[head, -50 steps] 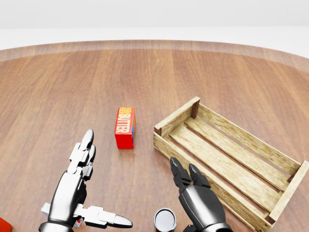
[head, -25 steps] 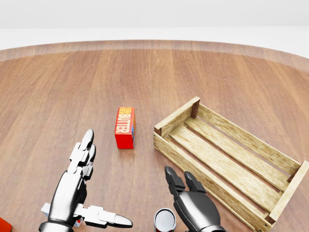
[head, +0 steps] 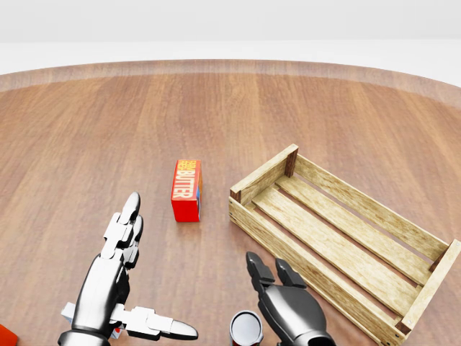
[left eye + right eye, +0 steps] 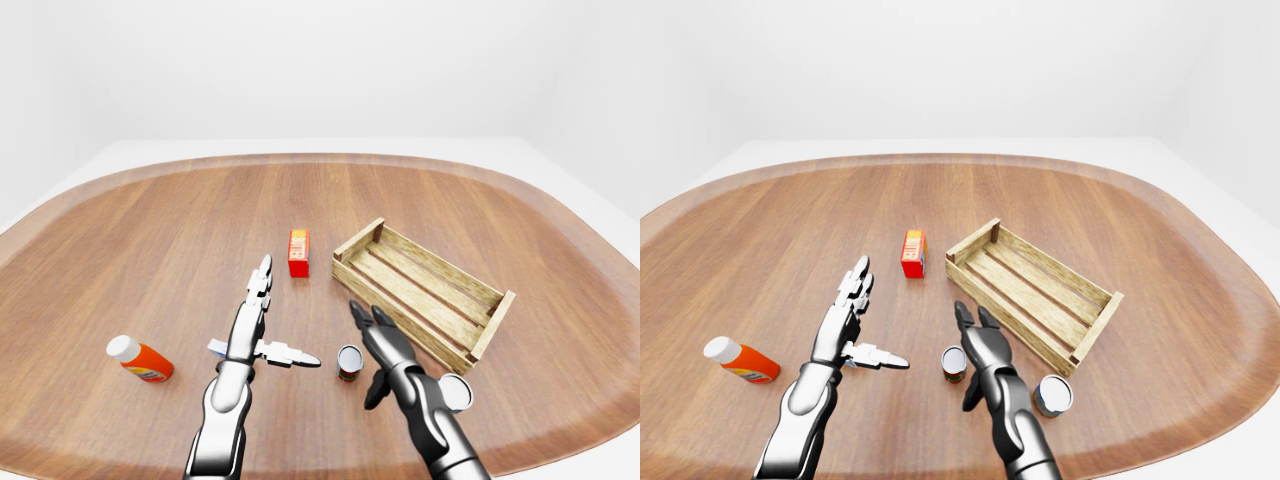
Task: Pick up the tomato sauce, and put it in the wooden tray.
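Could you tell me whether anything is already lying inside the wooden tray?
No, the tray shows only its bare slats in the left-eye view, and the small can stands on the table beside the right hand.

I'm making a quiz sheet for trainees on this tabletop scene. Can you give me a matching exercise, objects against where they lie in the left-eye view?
Objects:
1. butter box
2. wooden tray
3. orange bottle
4. small can

Places:
A. far left, standing upright
B. just left of the right hand
C. right of centre, empty
D. just left of the tray's upper end

Pairs: 1-D, 2-C, 3-A, 4-B
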You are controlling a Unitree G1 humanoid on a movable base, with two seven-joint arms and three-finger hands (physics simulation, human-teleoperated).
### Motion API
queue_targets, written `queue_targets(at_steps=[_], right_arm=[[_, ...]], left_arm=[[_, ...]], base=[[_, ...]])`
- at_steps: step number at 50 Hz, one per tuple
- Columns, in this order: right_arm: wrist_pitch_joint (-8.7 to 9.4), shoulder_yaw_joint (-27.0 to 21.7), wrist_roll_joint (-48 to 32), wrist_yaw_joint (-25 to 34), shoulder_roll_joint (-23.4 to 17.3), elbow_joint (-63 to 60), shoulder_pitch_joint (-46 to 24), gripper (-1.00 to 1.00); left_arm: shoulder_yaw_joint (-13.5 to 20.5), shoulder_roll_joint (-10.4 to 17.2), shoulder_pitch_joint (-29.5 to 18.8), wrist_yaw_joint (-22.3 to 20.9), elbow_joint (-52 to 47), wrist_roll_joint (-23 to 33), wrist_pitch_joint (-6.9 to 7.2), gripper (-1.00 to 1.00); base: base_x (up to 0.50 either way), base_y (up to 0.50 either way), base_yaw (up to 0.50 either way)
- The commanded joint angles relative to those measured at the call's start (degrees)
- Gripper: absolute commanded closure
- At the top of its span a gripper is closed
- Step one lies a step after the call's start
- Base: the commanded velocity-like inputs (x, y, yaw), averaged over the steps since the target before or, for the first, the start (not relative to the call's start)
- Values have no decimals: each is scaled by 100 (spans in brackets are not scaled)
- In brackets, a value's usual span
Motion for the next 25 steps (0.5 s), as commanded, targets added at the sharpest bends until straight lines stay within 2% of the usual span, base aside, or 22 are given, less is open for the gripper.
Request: queue_targets(at_steps=[1, 4, 5, 25], right_arm=[[-38, 34, -95, 52, 24, 73, -62, -100], [-100, 84, -113, 81, 33, 64, -35, -100], [-200, 152, -108, 145, 32, 17, 12, -100], [-387, 309, -168, 286, 100, 89, 36, -100]], left_arm=[[3, 1, -13, 0, 22, -2, 0, -100], [7, 1, -19, -1, 29, -5, 0, -100], [6, 1, -19, 0, 31, -1, 0, -100], [13, 0, -37, -5, 33, -14, 0, -100]], base=[[0, 0, 0], [0, 0, 0], [0, 0, 0], [0, 0, 0]])
